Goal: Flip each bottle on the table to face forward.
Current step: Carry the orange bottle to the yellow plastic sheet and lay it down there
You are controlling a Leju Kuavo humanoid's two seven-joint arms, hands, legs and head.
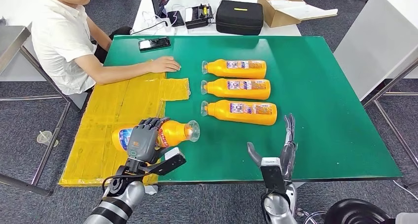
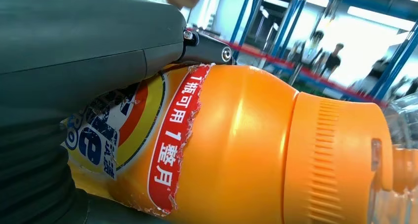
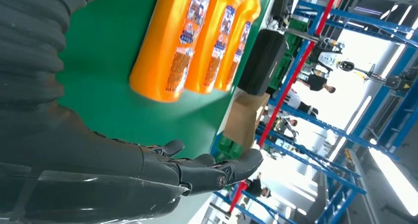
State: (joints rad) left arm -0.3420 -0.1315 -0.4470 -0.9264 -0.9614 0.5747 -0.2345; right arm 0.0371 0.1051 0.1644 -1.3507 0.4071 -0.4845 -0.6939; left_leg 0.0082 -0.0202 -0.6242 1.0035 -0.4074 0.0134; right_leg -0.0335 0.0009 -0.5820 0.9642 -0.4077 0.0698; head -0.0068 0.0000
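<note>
Bottle is held on its side in the left hand, whose fingers wrap its labelled belly. I'd judge that rigid, glossy plastic slippery and fairly heavy, best taken mid-body. Beyond the fingers, three bottles lie in a row. Right hand hovers with fingers spread, holding nothing.

Left hand fingers closed in a grip, right hand fingers spread.

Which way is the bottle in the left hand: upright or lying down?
Lying down. The bottle is held sideways above the table's near-left part, cap pointing right, with the left hand gripping its labelled body.
</note>
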